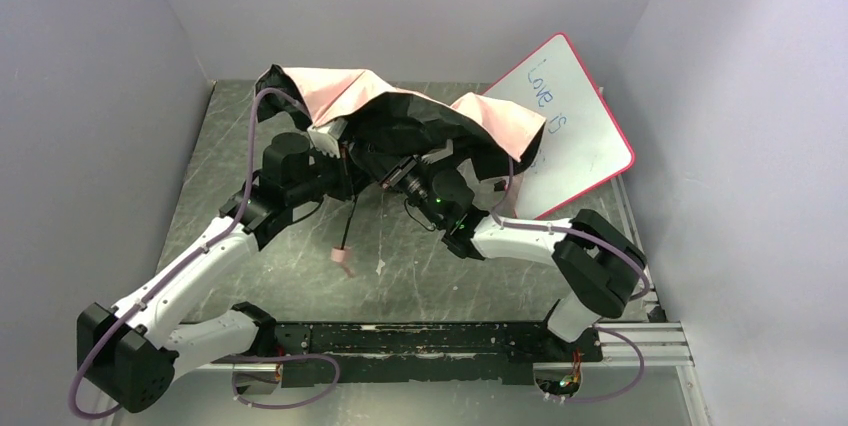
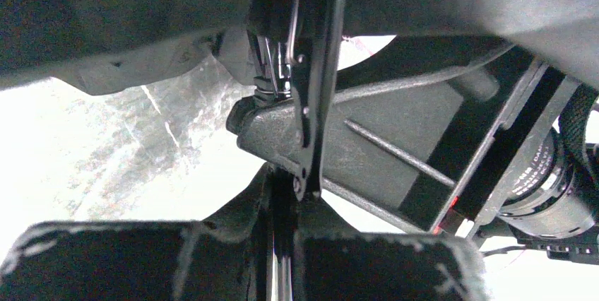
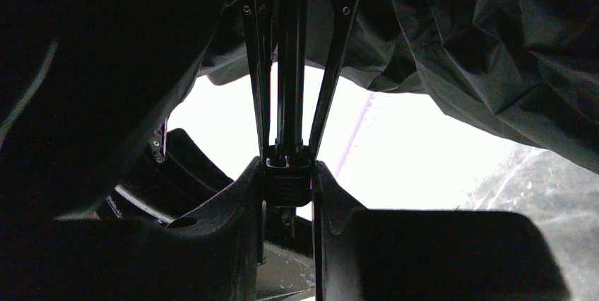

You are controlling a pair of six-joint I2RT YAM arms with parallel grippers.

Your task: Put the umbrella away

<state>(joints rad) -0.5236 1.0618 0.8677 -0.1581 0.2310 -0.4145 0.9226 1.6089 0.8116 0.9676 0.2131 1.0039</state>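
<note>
The umbrella (image 1: 400,111) hangs half-folded above the middle of the table, pale pink on top and black underneath. Its thin black shaft (image 1: 349,218) runs down to the pink handle (image 1: 343,258) near the table. My left gripper (image 1: 338,161) is under the canopy's left side, shut on the shaft (image 2: 284,258). My right gripper (image 1: 386,174) is under the canopy from the right, shut on the black runner (image 3: 287,184) where the ribs (image 3: 321,82) meet. The black fabric (image 3: 494,46) hangs behind both grippers' fingers.
A pink-framed whiteboard (image 1: 570,126) with blue writing lies at the back right, partly under the canopy. Grey walls close in the left, back and right. The dark marbled table (image 1: 420,266) extends in front of the handle. The right gripper shows in the left wrist view.
</note>
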